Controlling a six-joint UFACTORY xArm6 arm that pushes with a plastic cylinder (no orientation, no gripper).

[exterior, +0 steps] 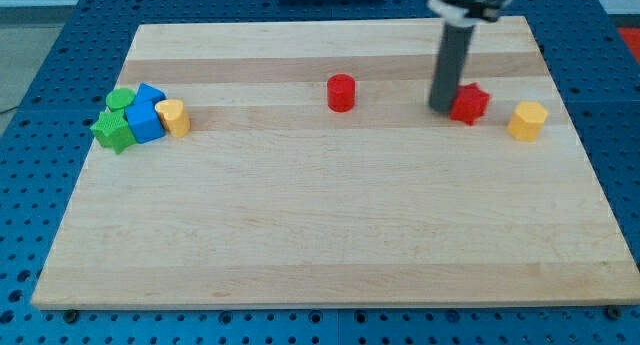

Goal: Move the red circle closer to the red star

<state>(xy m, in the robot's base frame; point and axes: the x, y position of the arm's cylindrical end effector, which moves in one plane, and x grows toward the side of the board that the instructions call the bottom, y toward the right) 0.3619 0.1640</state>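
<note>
my tip (pixel 441 108) is touching the red star's (pixel 469 103) left side | red circle (pixel 341 92) is sitting well apart, leftward, on the counter (pixel 320 235) | claw: none showing, state untellable

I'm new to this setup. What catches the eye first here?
The dark rod near the view's top right, my tip just left of the red star. The red circle stands alone mid-board, and blue and green blocks huddle at the left edge.
</note>
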